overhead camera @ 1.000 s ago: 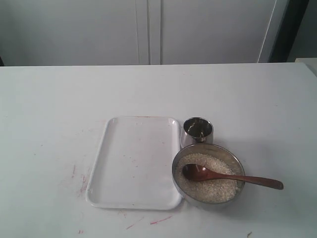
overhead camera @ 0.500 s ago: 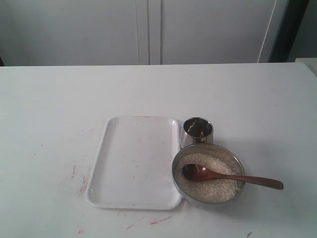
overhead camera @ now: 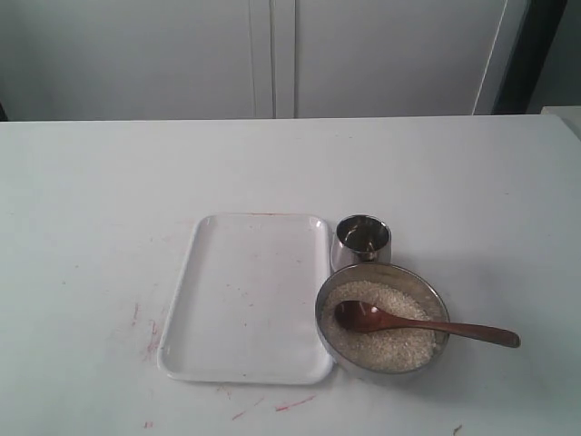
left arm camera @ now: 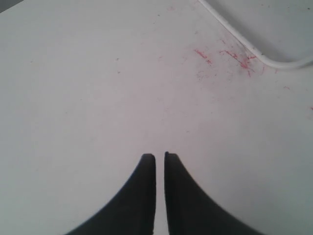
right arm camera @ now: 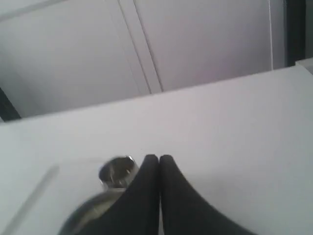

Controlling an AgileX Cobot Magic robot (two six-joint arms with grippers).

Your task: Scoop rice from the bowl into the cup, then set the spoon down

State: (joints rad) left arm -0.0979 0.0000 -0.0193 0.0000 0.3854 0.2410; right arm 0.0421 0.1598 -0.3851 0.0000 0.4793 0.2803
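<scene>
Risk, handle: spoon (overhead camera: 427, 327) lies with its scoop on the rice (overhead camera: 390, 350) and its handle over the rim of the bowl (overhead camera: 320, 309), out toward my right. I judge that a nudge on the free end could flip it and scatter grains.
Risk, grasp: my right gripper (right arm camera: 159, 157) has its fingers pressed together on nothing. Unless they spread before I descend, they would shove the handle rather than take it.
Risk, pour: cup (overhead camera: 363, 241) is narrow and stands just behind the bowl; I cannot tell whether they touch. A heaped or tilted scoop would likely spill onto the table (overhead camera: 91, 227) or the tray (overhead camera: 245, 300).
Risk, knock: cup looks light; a careless swing could tip it.
Idle arm: my left gripper (left arm camera: 160, 156) has its fingers nearly together with a slim gap and nothing between them, over bare table near a tray corner.
Count, spoon: one.
Count, bowl: one, holding rice.
Count, cup: one; contents unclear.
Count, tray: one.
Count, grippers: two.
</scene>
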